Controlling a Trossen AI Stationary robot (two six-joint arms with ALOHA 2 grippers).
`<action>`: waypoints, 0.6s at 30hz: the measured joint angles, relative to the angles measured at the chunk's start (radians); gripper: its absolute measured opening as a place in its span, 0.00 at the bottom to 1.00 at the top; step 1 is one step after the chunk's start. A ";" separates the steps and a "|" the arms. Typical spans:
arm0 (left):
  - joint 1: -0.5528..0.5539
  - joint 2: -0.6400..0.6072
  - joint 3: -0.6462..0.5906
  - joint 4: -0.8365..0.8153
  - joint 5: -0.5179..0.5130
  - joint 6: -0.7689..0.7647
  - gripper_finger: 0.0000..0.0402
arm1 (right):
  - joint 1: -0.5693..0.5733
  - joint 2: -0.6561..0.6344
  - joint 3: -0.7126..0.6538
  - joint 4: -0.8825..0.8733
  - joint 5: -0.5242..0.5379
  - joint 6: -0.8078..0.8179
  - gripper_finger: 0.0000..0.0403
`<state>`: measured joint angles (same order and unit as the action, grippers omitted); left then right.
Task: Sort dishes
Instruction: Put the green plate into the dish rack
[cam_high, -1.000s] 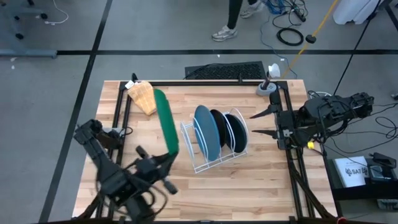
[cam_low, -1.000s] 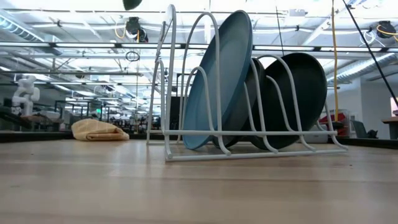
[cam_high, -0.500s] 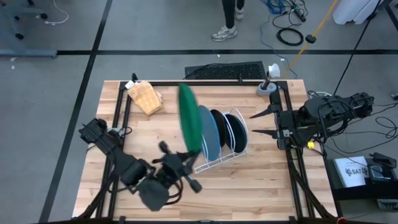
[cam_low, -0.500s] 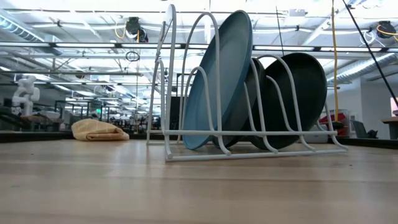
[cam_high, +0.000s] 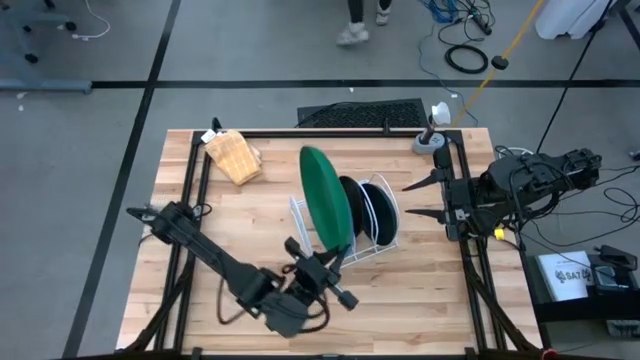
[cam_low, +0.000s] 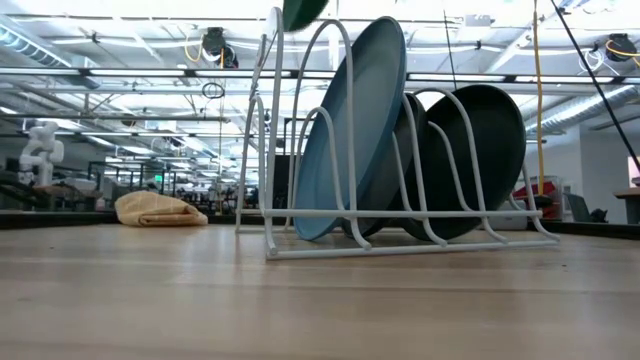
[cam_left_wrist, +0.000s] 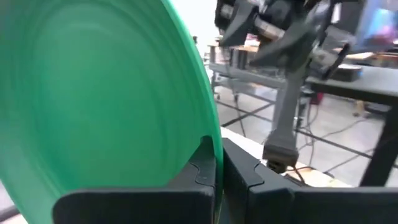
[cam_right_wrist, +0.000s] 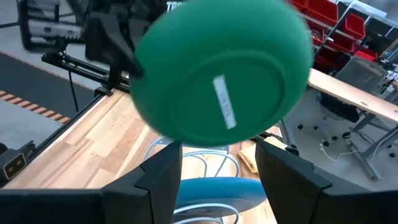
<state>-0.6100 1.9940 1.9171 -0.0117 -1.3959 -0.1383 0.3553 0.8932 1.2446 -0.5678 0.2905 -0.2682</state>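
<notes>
Wooden table (cam_high: 400, 290) — rack (cam_high: 370, 240) beneath green plate (cam_high: 325, 210)

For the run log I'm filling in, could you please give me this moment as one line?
step: racking | left gripper: shut on green plate, above white rack | right gripper: open, waiting at table's right edge | racked: blue plate, two dark plates

The left gripper (cam_high: 341, 253) has carried the green plate (cam_high: 326, 209) over the rack (cam_high: 385, 238).

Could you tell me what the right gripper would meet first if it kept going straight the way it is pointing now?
Most likely the green plate, which the left gripper holds upright over the white rack. It fills the line ahead of the open right gripper, though depth is hard to judge.
</notes>
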 joint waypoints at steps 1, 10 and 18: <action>0.000 0.013 -0.001 -0.001 -0.014 -0.026 0.03 | 0.000 0.000 0.000 0.000 0.000 -0.005 0.49; -0.002 0.081 -0.001 -0.037 -0.082 -0.176 0.03 | 0.000 0.000 0.000 -0.001 -0.003 -0.024 0.49; -0.004 0.116 0.000 -0.223 -0.104 -0.404 0.03 | 0.000 0.000 0.000 -0.012 -0.004 -0.016 0.49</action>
<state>-0.6136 2.1105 1.9167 -0.2347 -1.4997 -0.5421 0.3553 0.8932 1.2446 -0.5797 0.2863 -0.2840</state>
